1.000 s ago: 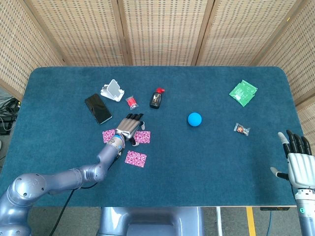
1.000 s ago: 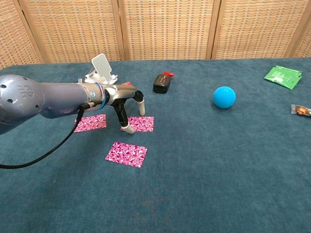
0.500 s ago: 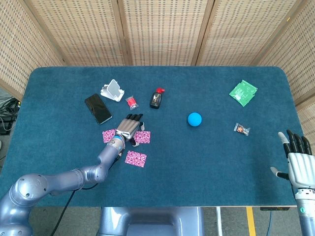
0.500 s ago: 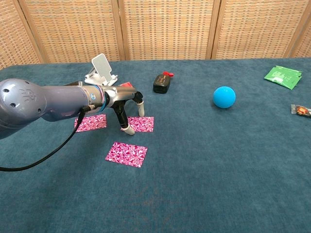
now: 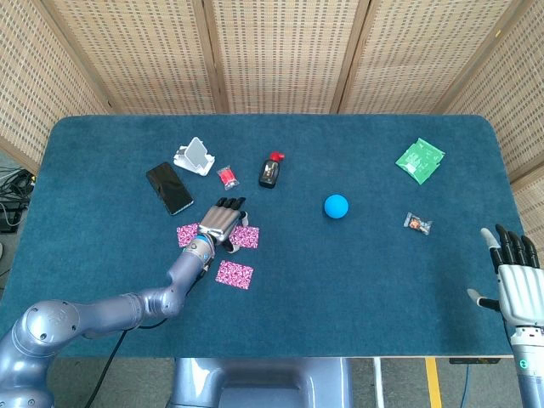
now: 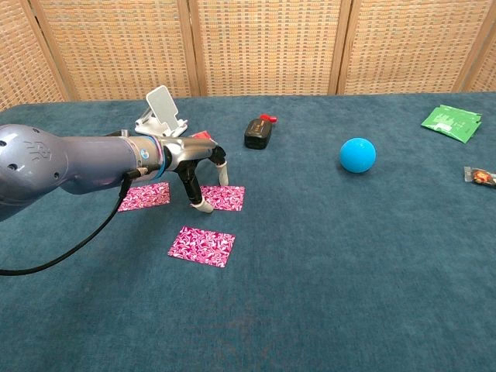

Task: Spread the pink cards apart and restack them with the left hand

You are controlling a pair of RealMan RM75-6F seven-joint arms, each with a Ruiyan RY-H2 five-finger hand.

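Observation:
Three pink patterned cards lie apart on the blue tabletop (image 5: 357, 289): a left card (image 5: 187, 233) (image 6: 145, 195), a middle card (image 5: 246, 237) (image 6: 225, 198) and a near card (image 5: 234, 274) (image 6: 201, 246). My left hand (image 5: 221, 223) (image 6: 198, 167) hovers between the left and middle cards with its fingers pointing down and apart. One fingertip (image 6: 202, 207) touches the middle card's left edge; the hand holds nothing. My right hand (image 5: 514, 276) stays at the table's near right edge, fingers spread, holding nothing; the chest view does not show it.
Behind the cards sit a black phone (image 5: 169, 188), a white phone stand (image 5: 195, 156) (image 6: 161, 111), a small red packet (image 5: 226, 177) and a black-and-red object (image 5: 270, 171) (image 6: 258, 132). A blue ball (image 5: 336, 206) (image 6: 357, 155), a green packet (image 5: 420, 161) and a wrapped candy (image 5: 416, 223) lie to the right.
My left hand has shifted slightly to the left, and the middle card under its fingertip has edged left with it. The right hand has not moved.

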